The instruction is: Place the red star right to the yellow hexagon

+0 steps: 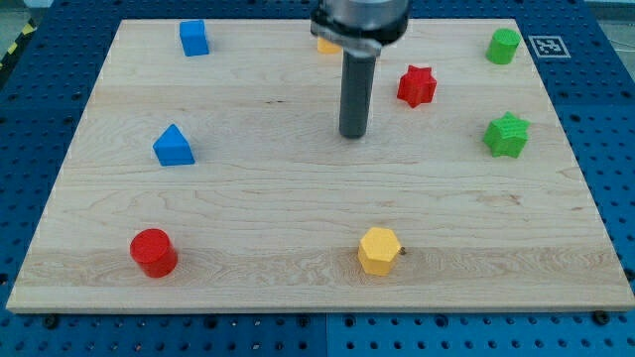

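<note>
A: Entry. Where does my tip (352, 136) sit?

B: On the board (298, 198), upper middle. It is a bare rod, nothing to open or close, and it touches no block.

A: Red star (417, 86)?

B: Near the tip, to the view's right and slightly toward the view's top. Apart, no contact.

A: Yellow hexagon (379, 250)?

B: Near the view's bottom edge, almost straight below the tip, well apart from the star.

A: So the star must travel toward the view's bottom.

B: Judgement: yes. The tip lies left of and below the star, the wrong side. It likely needs to get above the star first, then push down to a spot just right of the hexagon.
</note>
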You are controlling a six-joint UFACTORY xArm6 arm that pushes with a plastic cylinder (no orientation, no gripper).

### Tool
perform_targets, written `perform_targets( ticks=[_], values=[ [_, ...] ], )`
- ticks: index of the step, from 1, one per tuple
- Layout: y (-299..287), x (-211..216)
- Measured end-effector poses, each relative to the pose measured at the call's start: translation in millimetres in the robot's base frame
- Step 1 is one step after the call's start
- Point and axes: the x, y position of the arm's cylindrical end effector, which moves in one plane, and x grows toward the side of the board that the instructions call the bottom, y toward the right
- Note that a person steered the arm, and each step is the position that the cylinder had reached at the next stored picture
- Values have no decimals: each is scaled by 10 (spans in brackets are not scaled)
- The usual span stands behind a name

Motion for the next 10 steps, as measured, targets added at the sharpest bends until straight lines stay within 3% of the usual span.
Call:
perform_targets(
  ticks=[2, 4, 5, 7, 8, 10],
  values=[
    [602, -841],
    [1746, -967],
    [1429, -836],
    [872, 181],
    [872, 416],
    [1070, 209]
  ],
)
